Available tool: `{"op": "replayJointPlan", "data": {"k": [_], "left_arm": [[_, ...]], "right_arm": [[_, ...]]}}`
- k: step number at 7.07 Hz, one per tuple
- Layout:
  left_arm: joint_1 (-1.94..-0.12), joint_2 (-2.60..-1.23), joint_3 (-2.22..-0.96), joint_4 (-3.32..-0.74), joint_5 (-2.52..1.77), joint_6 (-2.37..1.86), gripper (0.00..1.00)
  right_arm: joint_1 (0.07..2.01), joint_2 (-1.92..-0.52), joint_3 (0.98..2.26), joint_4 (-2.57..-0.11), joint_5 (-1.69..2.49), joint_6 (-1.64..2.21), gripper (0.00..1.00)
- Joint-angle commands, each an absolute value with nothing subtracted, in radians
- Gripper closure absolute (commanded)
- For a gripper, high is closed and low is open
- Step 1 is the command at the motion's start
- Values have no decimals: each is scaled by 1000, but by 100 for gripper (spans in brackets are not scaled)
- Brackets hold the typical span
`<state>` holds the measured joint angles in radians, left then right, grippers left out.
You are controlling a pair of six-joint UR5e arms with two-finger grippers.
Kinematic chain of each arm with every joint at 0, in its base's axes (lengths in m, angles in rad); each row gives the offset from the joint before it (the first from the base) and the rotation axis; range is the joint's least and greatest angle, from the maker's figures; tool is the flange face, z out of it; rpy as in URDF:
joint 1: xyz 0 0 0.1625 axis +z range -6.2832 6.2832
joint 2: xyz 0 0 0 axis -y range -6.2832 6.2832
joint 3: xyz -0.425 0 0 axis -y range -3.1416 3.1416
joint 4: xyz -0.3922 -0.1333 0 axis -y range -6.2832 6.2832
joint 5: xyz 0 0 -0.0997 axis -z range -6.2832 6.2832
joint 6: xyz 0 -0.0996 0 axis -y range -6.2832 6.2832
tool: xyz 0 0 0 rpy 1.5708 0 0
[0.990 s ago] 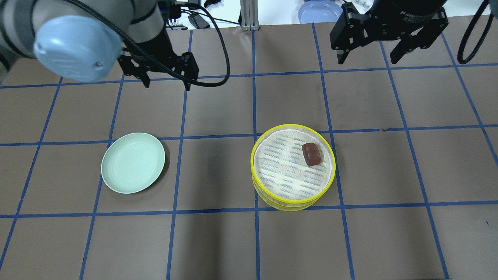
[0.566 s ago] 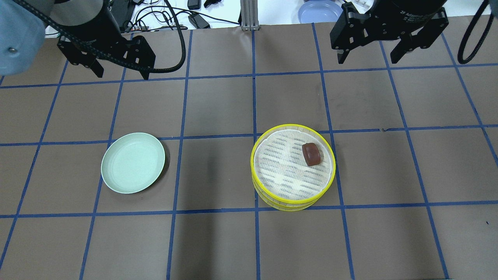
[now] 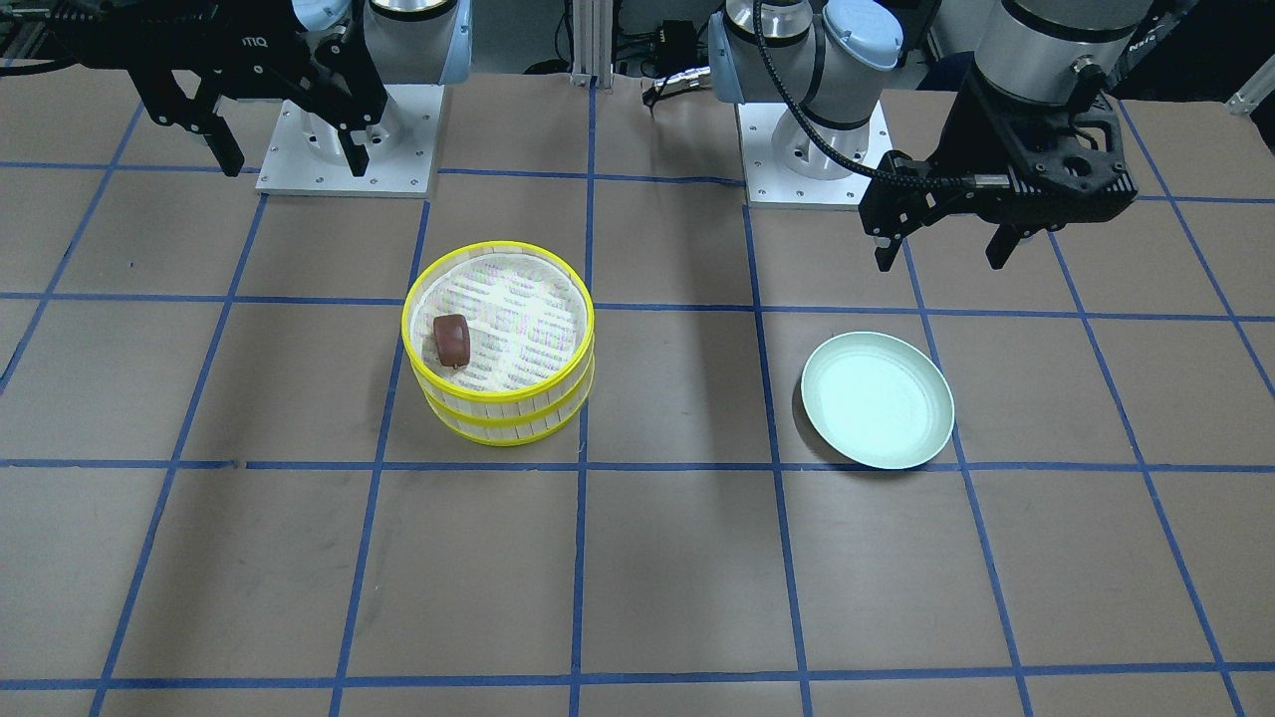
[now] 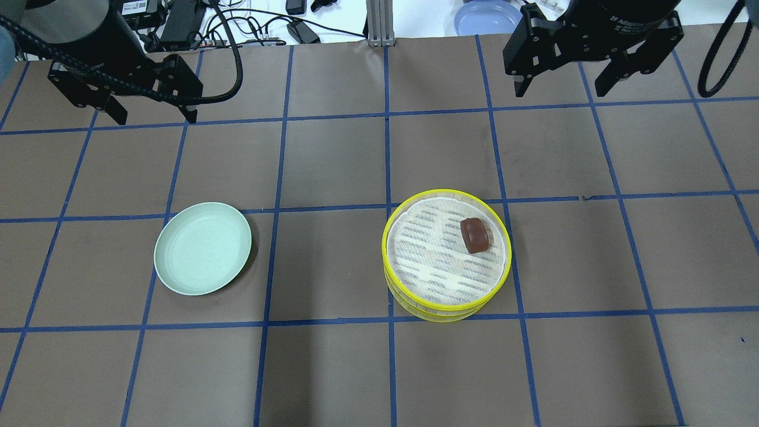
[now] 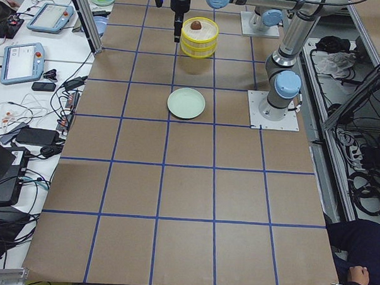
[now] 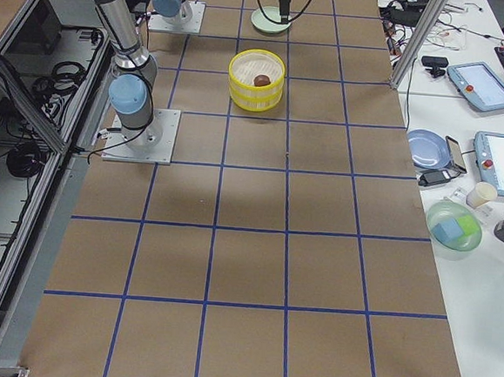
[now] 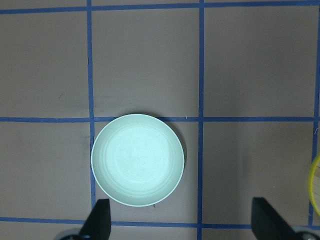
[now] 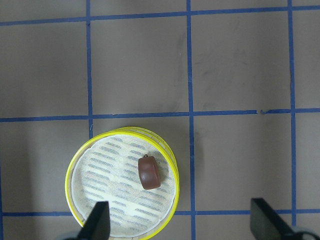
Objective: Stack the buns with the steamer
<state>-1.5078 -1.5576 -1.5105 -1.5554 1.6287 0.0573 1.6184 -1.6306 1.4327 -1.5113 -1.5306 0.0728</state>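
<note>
The steamer (image 4: 440, 312) is two yellow-rimmed trays stacked one on the other, right of the table's middle; it also shows in the front view (image 3: 498, 398) and the right wrist view (image 8: 80, 165). The dark reddish-brown bun (image 4: 475, 235) lies in the top tray, and shows in the front view (image 3: 451, 341) and the right wrist view (image 8: 149, 172). The cream-white bun is hidden. My left gripper (image 4: 156, 117) is open and empty, high at the back left, beyond the plate. My right gripper (image 4: 560, 92) is open and empty, high at the back right, beyond the steamer.
An empty pale green plate (image 4: 203, 248) lies left of the middle, directly below the left wrist camera (image 7: 137, 160). A blue plate (image 4: 486, 16) and cables (image 4: 261, 24) lie past the table's back edge. The arm bases (image 3: 349, 129) stand at the robot's side.
My left gripper has moved left and toward the table's back edge, still open. The right arm, the steamer, the bun and the plate have not moved.
</note>
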Motion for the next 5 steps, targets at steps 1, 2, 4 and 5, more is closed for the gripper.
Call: {"op": "replayJointPlan", "data": {"k": [1,2,4,5], "left_arm": [[-1509,-1552,-1516,-1554,1623,61,0],[-1511,-1552,-1517,-1554,1623,61,0],[-1512,-1549,-1523,-1552,1624,51,0],[-1513,-1548,-1526,-1552,1617,46,0]], "right_arm": [[1618,-1628,1433,-1516,-1520,83,0],[1618,-1629,1433,-1517,-1525,86,0],[1618,-1629,1433,-1517,-1525,86,0],[1618,-1629,1433,-1517,-1528,86,0]]}}
